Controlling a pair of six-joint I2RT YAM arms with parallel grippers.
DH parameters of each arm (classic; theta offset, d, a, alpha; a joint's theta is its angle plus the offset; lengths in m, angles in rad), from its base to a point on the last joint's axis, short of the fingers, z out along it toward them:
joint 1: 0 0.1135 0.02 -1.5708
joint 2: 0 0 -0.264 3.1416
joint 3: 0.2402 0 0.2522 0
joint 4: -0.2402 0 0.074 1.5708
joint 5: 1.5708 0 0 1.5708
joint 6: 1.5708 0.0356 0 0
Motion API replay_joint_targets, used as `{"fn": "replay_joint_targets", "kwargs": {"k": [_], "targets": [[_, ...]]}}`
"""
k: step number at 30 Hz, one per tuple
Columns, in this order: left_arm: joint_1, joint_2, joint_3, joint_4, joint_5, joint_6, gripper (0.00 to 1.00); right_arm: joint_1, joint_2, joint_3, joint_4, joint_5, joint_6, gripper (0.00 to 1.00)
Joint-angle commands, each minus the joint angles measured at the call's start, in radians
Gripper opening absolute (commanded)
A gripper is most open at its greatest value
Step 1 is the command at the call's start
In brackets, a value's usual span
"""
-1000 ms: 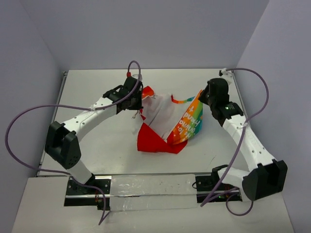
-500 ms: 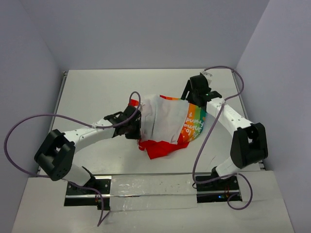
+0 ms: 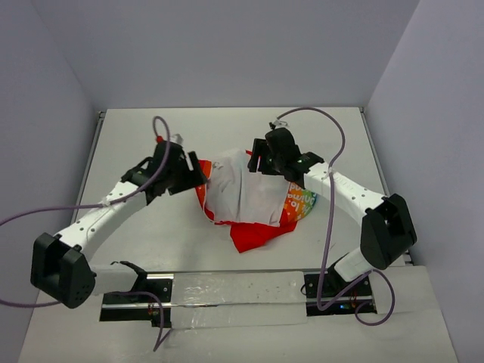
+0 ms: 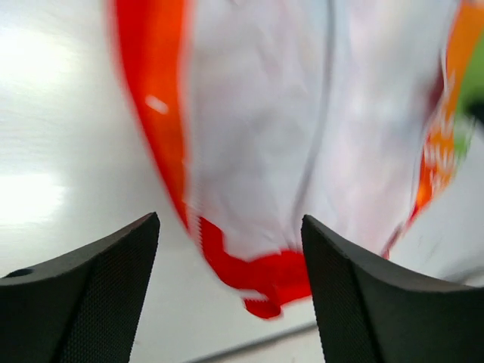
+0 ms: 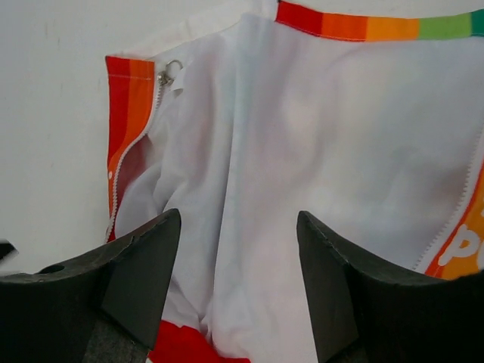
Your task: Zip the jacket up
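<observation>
The jacket [image 3: 246, 193] lies crumpled mid-table with its white lining up, red hood toward the near edge and a rainbow panel [image 3: 301, 203] on its right. My left gripper [image 3: 198, 174] is open just off the jacket's red left edge. In the left wrist view the jacket [image 4: 257, 113] is blurred beyond the left gripper [image 4: 229, 221], which has nothing between its fingers. My right gripper [image 3: 255, 162] is open above the far part of the jacket. Past the right gripper [image 5: 238, 218], the right wrist view shows the white lining [image 5: 340, 136]. A metal zipper pull [image 5: 168, 73] sits atop a row of zipper teeth [image 5: 127, 178].
The white table [image 3: 136, 136] is walled by grey panels on three sides. Purple cables [image 3: 333, 144] loop off both arms. A metal rail [image 3: 227, 291] with the arm bases runs along the near edge.
Both grippers have opened and let go of the jacket, which has settled flatter. The left gripper drew back to the left; the right gripper swung left over the jacket.
</observation>
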Motion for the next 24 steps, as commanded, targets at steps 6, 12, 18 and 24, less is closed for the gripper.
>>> {"fn": "replay_joint_targets", "kwargs": {"k": [6,12,18,24], "targets": [[0.242,0.125,0.047,0.146,0.098,-0.043,0.66,0.063,-0.055,-0.077,0.064,-0.053,0.027,0.71],[0.243,0.358,0.214,0.143,0.042,-0.016,0.74,0.065,-0.141,-0.167,0.052,-0.006,0.042,0.72],[0.242,0.541,0.352,0.106,-0.053,0.017,0.75,0.065,-0.174,-0.211,0.037,0.016,0.039,0.72],[0.241,0.658,0.451,0.098,-0.098,0.047,0.92,0.065,-0.185,-0.229,0.027,0.027,0.042,0.72]]}}
